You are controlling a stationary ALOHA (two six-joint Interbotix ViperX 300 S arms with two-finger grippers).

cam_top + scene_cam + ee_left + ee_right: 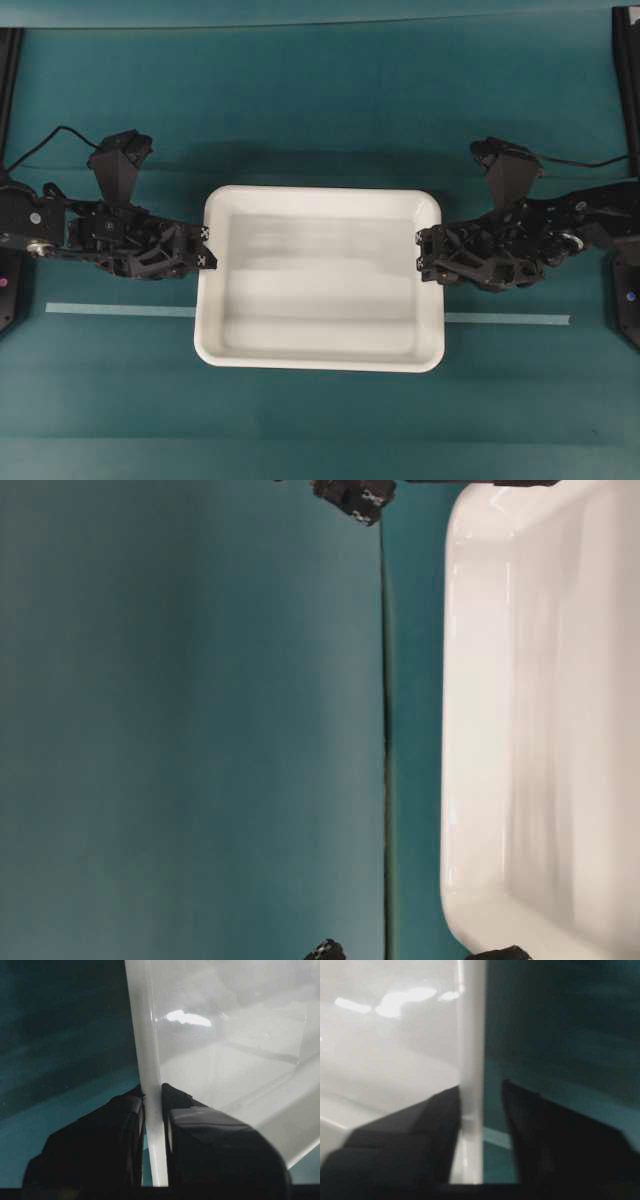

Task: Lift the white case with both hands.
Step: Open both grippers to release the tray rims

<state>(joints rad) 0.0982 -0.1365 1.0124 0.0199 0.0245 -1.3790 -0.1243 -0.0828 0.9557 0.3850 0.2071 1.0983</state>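
Note:
The white case [320,290] is a large shallow tray in the middle of the teal table, and its inside holds nothing. It also shows at the right of the table-level view [540,730]. My left gripper [207,248] is at the case's left rim; in the left wrist view the gripper [152,1091] is shut on that rim [150,1050], one finger inside and one outside. My right gripper [424,250] is at the right rim. In the right wrist view it [481,1085] straddles the rim [471,1035]: the inner finger touches, the outer finger stands apart with teal showing between.
A pale tape strip [120,310] runs across the table and passes under the case. Black frame posts stand at the far left [8,60] and far right [625,60]. Arm bases sit at both side edges.

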